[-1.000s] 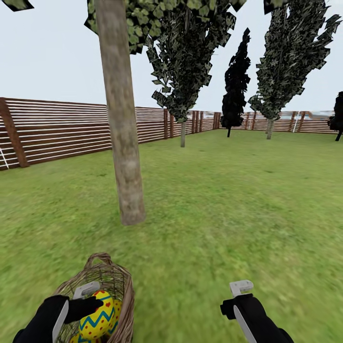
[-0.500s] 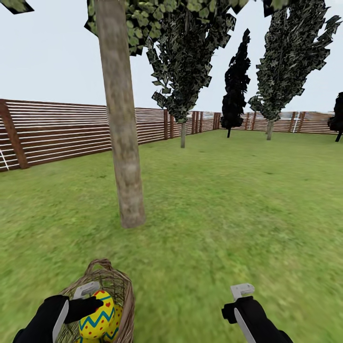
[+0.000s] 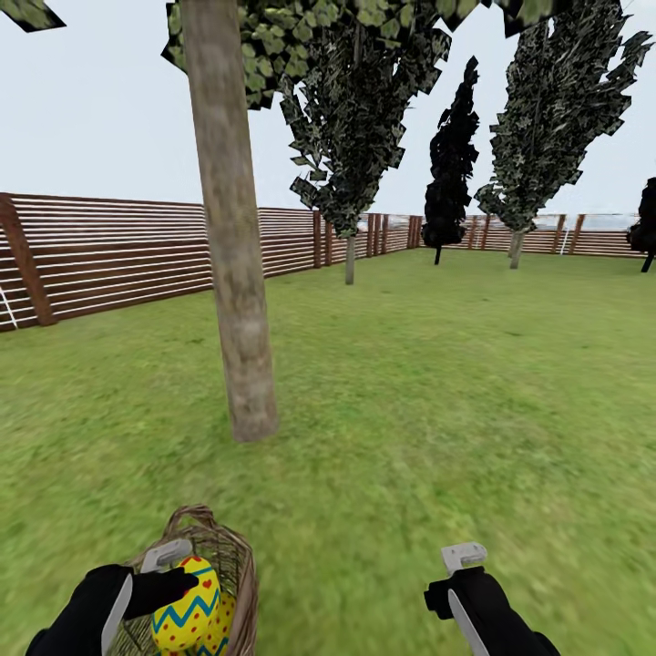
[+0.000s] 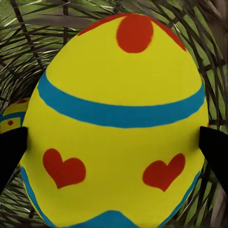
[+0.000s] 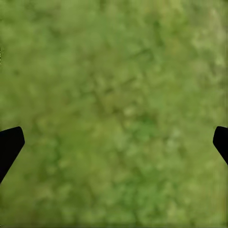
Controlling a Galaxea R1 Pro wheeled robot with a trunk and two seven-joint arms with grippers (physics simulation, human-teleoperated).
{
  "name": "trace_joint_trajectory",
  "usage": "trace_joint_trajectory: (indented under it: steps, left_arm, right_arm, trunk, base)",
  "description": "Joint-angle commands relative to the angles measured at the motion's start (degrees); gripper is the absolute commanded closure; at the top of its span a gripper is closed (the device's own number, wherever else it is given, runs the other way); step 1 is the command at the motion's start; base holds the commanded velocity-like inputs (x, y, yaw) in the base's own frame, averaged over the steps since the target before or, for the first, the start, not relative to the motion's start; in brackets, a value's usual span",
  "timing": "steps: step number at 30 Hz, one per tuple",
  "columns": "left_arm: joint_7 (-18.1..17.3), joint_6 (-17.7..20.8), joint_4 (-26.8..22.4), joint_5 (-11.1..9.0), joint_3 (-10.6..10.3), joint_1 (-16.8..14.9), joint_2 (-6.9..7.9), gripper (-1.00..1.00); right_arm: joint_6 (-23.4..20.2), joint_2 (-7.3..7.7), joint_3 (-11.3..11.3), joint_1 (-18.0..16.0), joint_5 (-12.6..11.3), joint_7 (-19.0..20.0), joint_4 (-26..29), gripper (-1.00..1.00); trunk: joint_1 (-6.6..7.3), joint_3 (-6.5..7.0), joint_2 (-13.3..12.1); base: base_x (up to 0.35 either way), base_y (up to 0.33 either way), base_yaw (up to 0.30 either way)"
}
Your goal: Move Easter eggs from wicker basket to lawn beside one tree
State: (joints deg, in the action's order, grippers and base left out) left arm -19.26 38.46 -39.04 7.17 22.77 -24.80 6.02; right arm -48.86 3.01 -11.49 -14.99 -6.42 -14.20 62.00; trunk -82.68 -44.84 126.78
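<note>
Left tool point(image 4: 114, 142) gripping egg point(image 4: 114, 118) in wicker basket point(image 3: 232, 556) (tree point(image 3: 239, 301) ahead), right tool point(image 5: 114, 142) open over lawn point(image 5: 114, 71)

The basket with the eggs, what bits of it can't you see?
- Wicker basket: its bottom is cut off by the head view's lower edge.
- Egg count: the left claw holds one egg that hides most of the basket; a second egg peeks out beside it.

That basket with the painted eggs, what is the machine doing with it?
The left gripper is closed around one Easter egg inside the wicker basket, which stands on the lawn. At least one more egg lies beside it in the basket. The right gripper hangs open over bare grass, holding nothing. A pale-trunked tree stands just ahead, with no eggs by it yet.
</note>
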Motion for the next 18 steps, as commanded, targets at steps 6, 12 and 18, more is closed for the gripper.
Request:
trace_joint_trajectory:
  steps: [6, 12, 18]
  left_arm:
    - [-0.5, 0.2, -0.1, 0.6, 0.3, 0.0, -0.04, 1.0]
    - [-0.5, 0.2, -0.1, 0.7, 0.3, 0.0, -0.04, 1.0]
    - [-0.5, 0.2, -0.1, 0.6, 0.4, -0.1, 0.01, 1.0]
  right_arm:
    - [-0.2, 0.07, -0.2, 0.0, -0.6, -0.6, 0.1, -1.0]
    - [-0.2, 0.07, -0.2, 0.0, -0.6, -0.6, 0.1, -1.0]
    - [-0.2, 0.07, -0.2, 0.0, -0.6, -0.6, 0.1, -1.0]
  trunk:
    - [1.33, 1.02, -2.4]
    - [2.65, 2.1, -4.8]
    - [3.97, 3.17, -7.2]
  base:
    - [0.0, 0.0, 0.0]
    - [0.0, 0.0, 0.0]
    - [0.0, 0.0, 0.0]
